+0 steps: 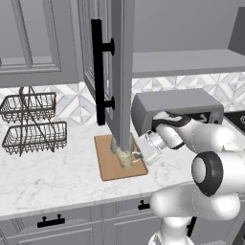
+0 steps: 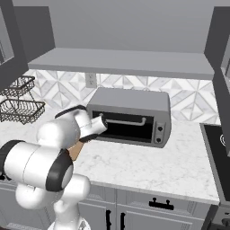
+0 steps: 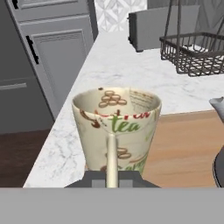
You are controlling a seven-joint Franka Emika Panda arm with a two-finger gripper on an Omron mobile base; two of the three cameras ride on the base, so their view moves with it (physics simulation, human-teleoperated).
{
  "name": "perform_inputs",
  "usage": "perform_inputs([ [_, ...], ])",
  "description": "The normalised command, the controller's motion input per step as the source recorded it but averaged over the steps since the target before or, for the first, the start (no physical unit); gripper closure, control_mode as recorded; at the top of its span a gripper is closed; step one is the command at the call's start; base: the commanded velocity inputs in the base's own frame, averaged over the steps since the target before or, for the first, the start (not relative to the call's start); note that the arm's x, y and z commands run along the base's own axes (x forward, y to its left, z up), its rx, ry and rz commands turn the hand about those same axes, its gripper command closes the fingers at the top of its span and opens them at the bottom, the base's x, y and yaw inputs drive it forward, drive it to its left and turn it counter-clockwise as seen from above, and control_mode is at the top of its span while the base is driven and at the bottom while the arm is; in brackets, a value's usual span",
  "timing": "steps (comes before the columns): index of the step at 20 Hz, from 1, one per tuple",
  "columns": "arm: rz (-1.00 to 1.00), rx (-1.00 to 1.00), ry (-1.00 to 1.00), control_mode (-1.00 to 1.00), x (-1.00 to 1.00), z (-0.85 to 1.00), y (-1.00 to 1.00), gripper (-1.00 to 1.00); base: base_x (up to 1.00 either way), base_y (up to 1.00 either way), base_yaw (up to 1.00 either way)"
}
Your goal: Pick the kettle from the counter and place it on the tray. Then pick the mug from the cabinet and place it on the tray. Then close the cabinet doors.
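Beige printed mug [image 3: 116,131] upright on wooden tray [image 3: 183,148], beside kettle [image 3: 218,131].

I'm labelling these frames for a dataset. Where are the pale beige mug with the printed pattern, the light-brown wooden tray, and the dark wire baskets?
Pale beige printed mug [image 3: 116,127]: hand view, front wall below the rim.
Light-brown wooden tray [image 1: 106,160]: left base view, bare left part of the board.
Dark wire baskets [image 1: 34,136]: left base view, front mesh of the lower basket.

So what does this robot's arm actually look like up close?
The arm is built of rounded, glossy white segments with dark grey to black rings at the joints. Its gripper is a boxy white block; the jaws are small and dark. No cables or markings are visible.
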Motion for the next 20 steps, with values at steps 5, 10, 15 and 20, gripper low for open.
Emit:
perform_inputs([
  [5, 0.0, 0.0, -0.03, -1.0, 0.14, -0.4, 0.18, 1.0, 0.0, 0.0, 0.0],
  [10, 0.0, 0.0, 0.0, -1.0, 0.27, -0.33, 0.12, 1.0, 0.0, 0.0, 0.0],
  [15, 0.0, 0.03, -0.04, -1.0, 0.3, -0.17, 0.05, 1.0, 0.0, 0.0, 0.0],
  [20, 0.0, 0.0, -0.05, -1.0, 0.08, -0.07, 0.0, 1.0, 0.0, 0.0, 0.0],
])
